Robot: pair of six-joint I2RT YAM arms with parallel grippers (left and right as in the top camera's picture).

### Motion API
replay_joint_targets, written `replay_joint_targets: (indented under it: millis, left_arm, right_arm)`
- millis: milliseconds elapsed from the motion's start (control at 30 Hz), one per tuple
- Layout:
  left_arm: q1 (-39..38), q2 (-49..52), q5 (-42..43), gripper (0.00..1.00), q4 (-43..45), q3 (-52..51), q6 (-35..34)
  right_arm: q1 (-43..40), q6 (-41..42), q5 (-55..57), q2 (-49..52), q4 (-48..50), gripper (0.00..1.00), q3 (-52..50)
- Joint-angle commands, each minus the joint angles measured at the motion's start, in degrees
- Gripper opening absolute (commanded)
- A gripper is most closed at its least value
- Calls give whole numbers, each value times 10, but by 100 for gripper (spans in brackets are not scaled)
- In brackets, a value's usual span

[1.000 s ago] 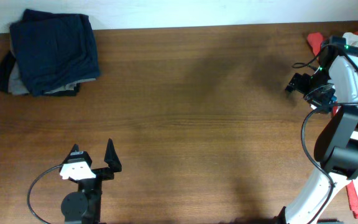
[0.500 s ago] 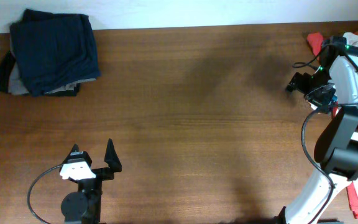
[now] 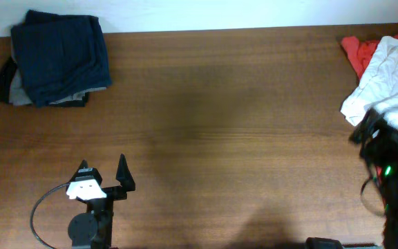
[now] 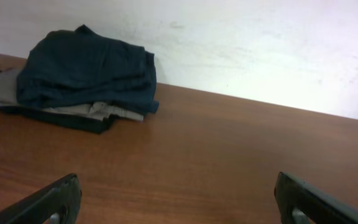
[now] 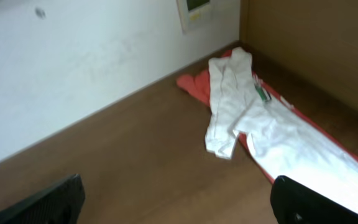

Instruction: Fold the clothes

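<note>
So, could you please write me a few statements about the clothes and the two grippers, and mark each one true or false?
1. The navy garment lies on top of a grey garment. True.
2. The white garment lies underneath the red garment. False: the white one lies over the red one.
3. The left gripper is clamped on a piece of cloth. False: it is open and holds nothing.
4. The right gripper is open, with nothing between its fingers. True.
</note>
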Motion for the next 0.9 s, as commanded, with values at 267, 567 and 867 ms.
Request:
replay_joint_targets:
  millis: [267, 567, 867]
  left_arm:
    - [-2, -3, -4, 99, -1, -3, -7]
    - [-2, -3, -4, 99, -1, -3, -7]
    - [-2, -3, -4, 99, -1, -3, -7]
  right_arm:
    - [72, -3, -33, -433, 335, 99, -481]
    - [105, -3, -43, -433, 631, 99, -704]
    - [61, -15, -140, -433, 500, 99, -729]
